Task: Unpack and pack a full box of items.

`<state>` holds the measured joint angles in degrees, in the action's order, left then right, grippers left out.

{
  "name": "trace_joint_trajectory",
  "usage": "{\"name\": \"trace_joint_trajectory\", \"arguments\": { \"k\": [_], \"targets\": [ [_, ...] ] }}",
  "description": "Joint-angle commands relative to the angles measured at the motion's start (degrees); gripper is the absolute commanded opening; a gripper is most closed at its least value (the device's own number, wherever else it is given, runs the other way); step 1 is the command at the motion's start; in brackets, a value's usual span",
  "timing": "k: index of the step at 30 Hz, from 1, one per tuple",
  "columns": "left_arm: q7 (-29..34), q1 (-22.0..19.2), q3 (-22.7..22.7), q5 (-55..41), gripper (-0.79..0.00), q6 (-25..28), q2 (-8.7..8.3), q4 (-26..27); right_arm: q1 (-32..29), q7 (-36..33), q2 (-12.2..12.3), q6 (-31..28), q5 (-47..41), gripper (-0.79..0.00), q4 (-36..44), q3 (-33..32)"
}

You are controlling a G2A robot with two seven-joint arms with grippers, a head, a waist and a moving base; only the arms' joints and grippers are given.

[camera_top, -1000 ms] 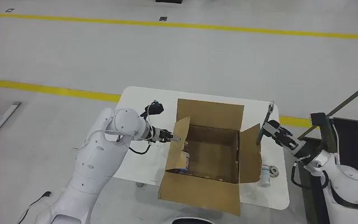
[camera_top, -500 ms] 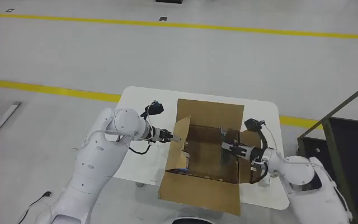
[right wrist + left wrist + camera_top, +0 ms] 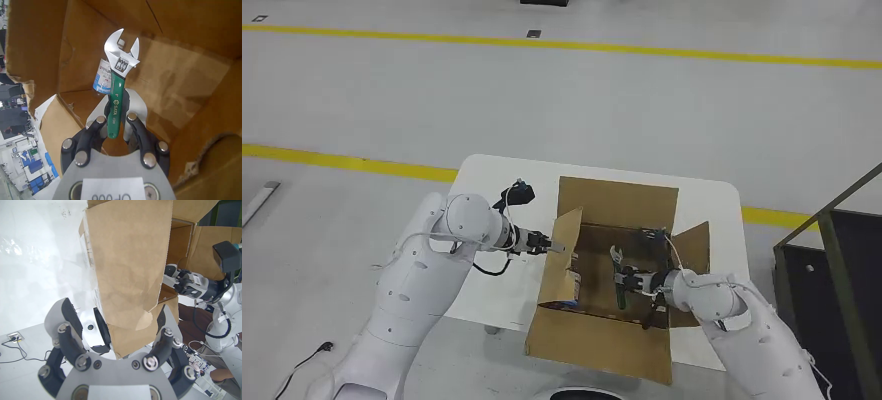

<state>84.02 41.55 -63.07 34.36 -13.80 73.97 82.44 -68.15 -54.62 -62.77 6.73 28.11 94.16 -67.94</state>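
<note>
An open cardboard box stands on the white table. My right gripper is inside the box above its floor, shut on the green handle of an adjustable wrench, whose silver head points away from the wrist. A clear bottle with a blue-and-white label lies on the box floor beyond the wrench. My left gripper is at the box's left flap, open, with nothing between its fingers.
The box's flaps are open on all sides, and the near flap hangs over the table's front edge. Bare table shows left of the box. A dark metal frame stands off the table's right end.
My right arm has swung from outside the box's right flap over the rim and down into the box, carrying the wrench. The left arm has kept still at the flap.
</note>
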Motion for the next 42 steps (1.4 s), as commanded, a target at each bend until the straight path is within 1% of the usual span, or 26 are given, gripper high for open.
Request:
{"name": "trace_joint_trajectory", "arguments": {
  "k": [1,11,15,18,25,28,33,39,40,41,42],
  "targets": [
    [0.0,0.0,0.0,0.0,0.000,0.0,0.00,0.0,0.1,0.2,0.0,-0.5,-0.1,-0.785,0.2,0.0],
    [0.0,0.0,0.0,0.0,0.000,0.0,0.00,0.0,0.0,0.5,0.0,-0.6,-0.2,-0.785,0.2,0.1],
    [0.0,0.0,0.0,0.0,0.000,0.0,0.00,0.0,-0.1,3.2,-0.8,0.6,-1.0,-0.785,-0.9,3.3],
    [0.0,0.0,0.0,0.0,0.000,0.0,0.00,0.0,1.4,5.5,-1.8,3.9,-3.0,-0.785,-3.3,6.4],
    [0.0,0.0,0.0,0.0,0.000,0.0,0.00,0.0,6.8,11.4,-4.5,13.0,-3.5,-0.785,-9.4,13.2],
    [0.0,0.0,0.0,0.0,0.000,0.0,0.00,0.0,9.3,12.9,-5.6,15.7,-3.8,-0.785,-13.0,15.4],
    [0.0,0.0,0.0,0.0,0.000,0.0,0.00,0.0,13.0,15.1,-7.5,18.0,-3.9,-0.785,-19.3,19.2],
    [0.0,0.0,0.0,0.0,0.000,0.0,0.00,0.0,16.7,16.7,-10.1,19.4,-4.2,-0.785,-25.8,23.9],
    [0.0,0.0,0.0,0.0,0.000,0.0,0.00,0.0,17.2,16.9,-10.5,19.5,-4.6,-0.674,-26.8,24.3],
    [0.0,0.0,0.0,0.0,0.000,0.0,0.00,0.0,17.6,17.1,-10.8,19.5,-4.9,-0.496,-27.7,24.7],
    [0.0,0.0,0.0,0.0,0.000,0.0,0.00,0.0,18.0,17.5,-11.1,19.5,-5.0,-0.431,-28.4,25.1]
  ]
}}
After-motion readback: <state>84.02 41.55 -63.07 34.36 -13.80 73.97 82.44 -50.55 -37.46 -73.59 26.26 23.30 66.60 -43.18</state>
